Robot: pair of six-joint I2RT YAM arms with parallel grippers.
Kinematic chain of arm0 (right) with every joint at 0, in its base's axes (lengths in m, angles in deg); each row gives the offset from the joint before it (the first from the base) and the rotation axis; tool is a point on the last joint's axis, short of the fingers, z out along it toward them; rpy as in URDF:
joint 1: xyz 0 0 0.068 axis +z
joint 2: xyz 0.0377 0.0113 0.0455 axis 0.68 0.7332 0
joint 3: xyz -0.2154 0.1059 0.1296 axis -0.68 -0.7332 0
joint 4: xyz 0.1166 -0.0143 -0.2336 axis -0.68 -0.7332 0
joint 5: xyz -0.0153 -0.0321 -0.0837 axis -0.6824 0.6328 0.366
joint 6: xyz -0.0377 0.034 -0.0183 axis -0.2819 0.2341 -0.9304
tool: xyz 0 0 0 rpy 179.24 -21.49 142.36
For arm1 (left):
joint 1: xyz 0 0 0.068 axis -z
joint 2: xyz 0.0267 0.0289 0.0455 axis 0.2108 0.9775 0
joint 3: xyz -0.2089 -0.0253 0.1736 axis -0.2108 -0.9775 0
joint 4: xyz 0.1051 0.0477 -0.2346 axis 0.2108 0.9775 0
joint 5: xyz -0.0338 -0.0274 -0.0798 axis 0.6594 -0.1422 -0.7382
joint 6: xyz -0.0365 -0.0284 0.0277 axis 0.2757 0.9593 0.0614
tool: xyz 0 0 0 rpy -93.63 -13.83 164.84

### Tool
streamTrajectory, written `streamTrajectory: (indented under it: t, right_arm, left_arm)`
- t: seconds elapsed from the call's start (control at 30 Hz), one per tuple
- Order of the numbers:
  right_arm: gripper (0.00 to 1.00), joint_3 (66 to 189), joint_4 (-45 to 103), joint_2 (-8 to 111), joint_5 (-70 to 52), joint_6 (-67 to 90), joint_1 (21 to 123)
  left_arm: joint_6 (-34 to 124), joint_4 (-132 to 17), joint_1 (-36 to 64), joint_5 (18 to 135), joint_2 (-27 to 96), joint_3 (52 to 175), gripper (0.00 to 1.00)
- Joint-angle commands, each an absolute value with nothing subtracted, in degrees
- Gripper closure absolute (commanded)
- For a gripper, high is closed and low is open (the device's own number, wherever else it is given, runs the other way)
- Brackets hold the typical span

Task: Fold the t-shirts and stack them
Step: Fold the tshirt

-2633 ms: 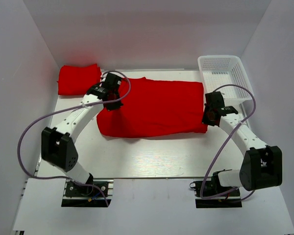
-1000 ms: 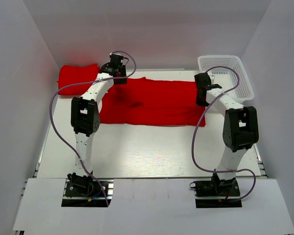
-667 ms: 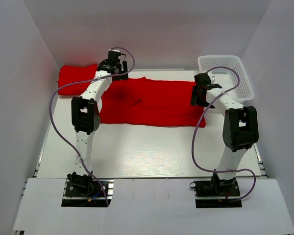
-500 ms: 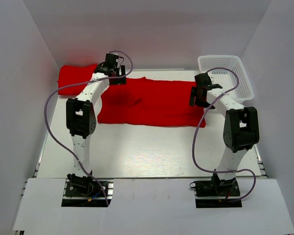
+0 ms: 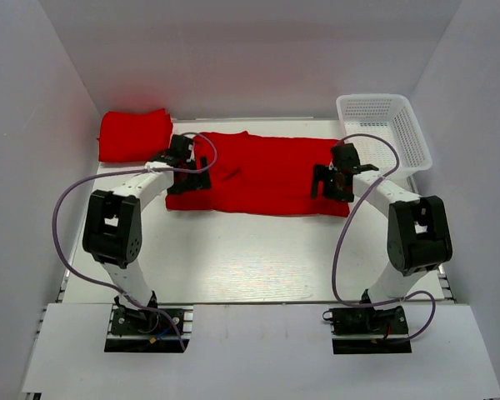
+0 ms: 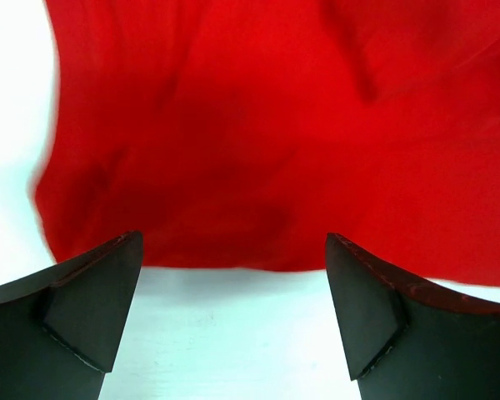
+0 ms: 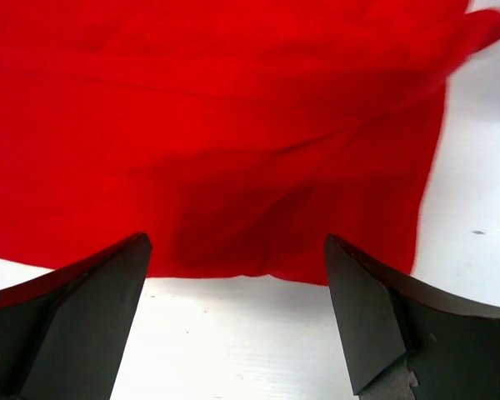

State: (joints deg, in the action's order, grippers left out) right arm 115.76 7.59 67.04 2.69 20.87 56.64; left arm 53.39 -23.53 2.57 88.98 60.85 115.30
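A long red t-shirt (image 5: 262, 171) lies as a flat band across the back of the white table (image 5: 250, 258). A second red t-shirt (image 5: 133, 135) sits folded in the back left corner. My left gripper (image 5: 183, 179) hovers over the band's left end, open and holding nothing. In the left wrist view the gripper (image 6: 233, 283) is over the t-shirt's near edge, with bare table just this side of the hem. My right gripper (image 5: 327, 182) is open over the band's right end. In the right wrist view the gripper (image 7: 237, 283) is empty, and the t-shirt (image 7: 233, 108) hem lies just ahead.
A white mesh basket (image 5: 383, 125) stands at the back right, close behind the right arm. White walls enclose the table on the left, right and back. Both arms' purple cables loop over the near half of the table.
Both grippers carried the cloth to the far edge, opened and let go. They have since drawn back toward the near hem. The shirt now lies as a narrower band.
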Motion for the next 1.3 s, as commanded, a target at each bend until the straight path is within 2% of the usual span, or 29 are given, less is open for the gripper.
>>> streamTrajectory:
  t: [0.0,0.3,0.5,0.7,0.8,0.9,1.03,1.17,1.27]
  right_arm:
    - [0.1,113.87,13.71,68.41,-0.53,20.22,56.11]
    - [0.1,107.47,16.1,72.72,0.69,21.45,55.06]
    - [0.1,93.95,16.09,62.65,-0.35,26.54,55.23]
    - [0.1,83.21,12.24,50.95,-5.53,29.62,55.41]
    - [0.1,79.78,10.48,44.79,-8.6,30.06,55.67]
    - [0.1,77.75,9.33,35.4,-11.86,29.01,55.85]
    - [0.1,84.23,6.61,31.07,-12.49,26.11,55.94]
    - [0.1,91.26,4.85,33.17,-11.61,22.69,55.85]
    - [0.1,93.82,4.23,35.01,-10.03,21.54,55.59]
  left_arm:
    - [56.42,-27.49,2.33,85.14,59.94,111.59,0.0]
    - [59.24,-26.89,1.19,86.53,61.53,101.48,0.0]
    - [63.1,-24.44,1.19,85.66,52.84,87.51,0.0]
    - [70.91,-13.55,1.89,85.13,36.7,75.02,0.0]
    - [74.44,-8.89,2.42,83.98,30.35,75.01,0.0]
    - [73.92,-3.43,2.42,85.91,21.73,81.75,0.0]
    - [62.43,-10.23,2.42,83.9,14.17,88.01,0.0]
    - [56.44,-15.45,2.94,80.92,19.14,92.49,0.0]
    - [53.63,-17.39,3.65,77.5,28.72,95.57,0.0]
